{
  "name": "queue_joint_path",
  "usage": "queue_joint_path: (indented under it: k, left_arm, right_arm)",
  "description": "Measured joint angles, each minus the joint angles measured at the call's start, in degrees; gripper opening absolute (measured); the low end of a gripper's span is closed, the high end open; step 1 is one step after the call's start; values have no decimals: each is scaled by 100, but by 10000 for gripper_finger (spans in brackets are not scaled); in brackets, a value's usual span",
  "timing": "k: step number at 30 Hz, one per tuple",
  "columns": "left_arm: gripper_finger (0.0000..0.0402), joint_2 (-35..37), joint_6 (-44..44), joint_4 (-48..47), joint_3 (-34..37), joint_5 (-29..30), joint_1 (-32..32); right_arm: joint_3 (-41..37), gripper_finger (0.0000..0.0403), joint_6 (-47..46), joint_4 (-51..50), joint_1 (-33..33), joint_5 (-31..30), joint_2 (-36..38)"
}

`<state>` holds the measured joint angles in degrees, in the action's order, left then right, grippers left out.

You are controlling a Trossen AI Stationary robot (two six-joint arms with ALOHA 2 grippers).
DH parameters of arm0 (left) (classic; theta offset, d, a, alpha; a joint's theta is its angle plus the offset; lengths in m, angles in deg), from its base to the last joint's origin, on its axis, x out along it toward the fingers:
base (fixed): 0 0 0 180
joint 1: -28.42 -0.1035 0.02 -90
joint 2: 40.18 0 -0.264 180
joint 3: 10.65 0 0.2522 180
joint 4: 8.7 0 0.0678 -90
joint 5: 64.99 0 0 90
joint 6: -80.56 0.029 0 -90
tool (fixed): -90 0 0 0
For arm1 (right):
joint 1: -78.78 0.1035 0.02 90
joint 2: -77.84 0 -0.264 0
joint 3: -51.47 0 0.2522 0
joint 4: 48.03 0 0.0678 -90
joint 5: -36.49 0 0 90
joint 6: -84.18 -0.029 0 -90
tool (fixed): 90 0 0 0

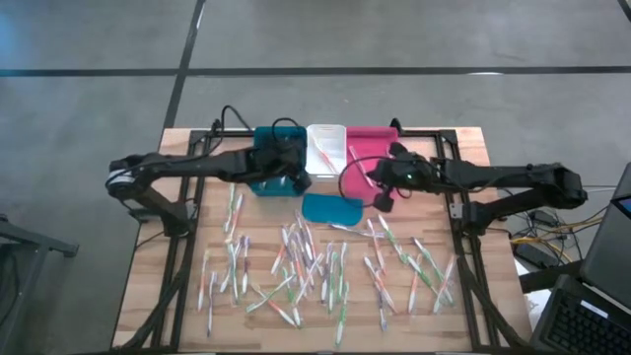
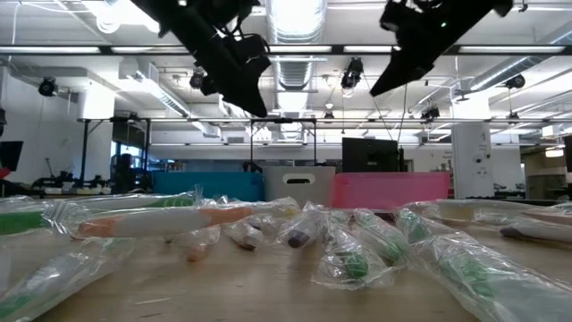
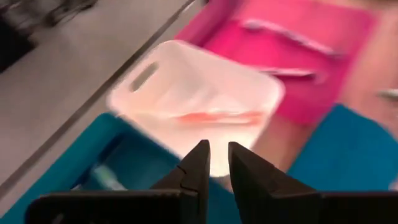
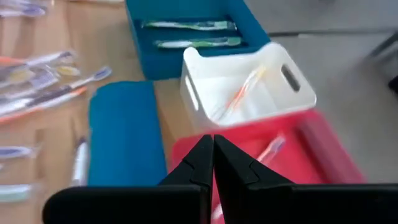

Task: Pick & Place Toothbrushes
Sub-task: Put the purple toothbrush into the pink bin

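Three bins stand side by side along the far edge of the wooden table (image 1: 158,247): a teal bin (image 1: 266,163), a white bin (image 1: 325,148) in the middle and a pink bin (image 1: 370,146). Just in front of them lies a flat teal lid (image 1: 331,209), between the bins and the scattered toothbrushes (image 1: 315,266), which cover most of the near half of the table in clear wrappers, many crossing or touching one another. A few brushes already lie inside the bins: two green-accented ones in the teal bin, an orange one in the white bin and pale ones in the pink bin. The left gripper (image 1: 293,177) hangs above the teal bin at the edge next to the white bin, its fingers (image 3: 196,171) standing a narrow gap apart with nothing visible between them. The right gripper (image 1: 380,176) hangs above the near edge of the pink bin, its fingers (image 4: 202,163) pressed together and empty. From table height both grippers sit well above the bins, and the wrapped brushes in the foreground hide the lower fronts of the bins. The lid lies between the two grippers and the pile. Cables trail off the right side of the table beside a dark laptop (image 1: 592,306).
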<state>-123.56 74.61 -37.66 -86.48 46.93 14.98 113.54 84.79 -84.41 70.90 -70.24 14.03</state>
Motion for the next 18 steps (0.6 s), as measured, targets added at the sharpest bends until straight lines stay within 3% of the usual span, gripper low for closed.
queue_joint_path:
  k: [3, 10, 18]
  left_arm:
    - [58, 221, 429, 927, 547, -523, -7]
    - [59, 791, 1448, 3085, 1703, -906, -21]
    - [49, 1394, 1947, 4452, 2586, -2366, -33]
  right_arm:
    - [0, 8, -567, -500, 285, -144, 216]
    - [-9, 8, -2022, -1621, 946, -144, 377]
    - [-9, 8, -2657, -1583, 1759, -124, 101]
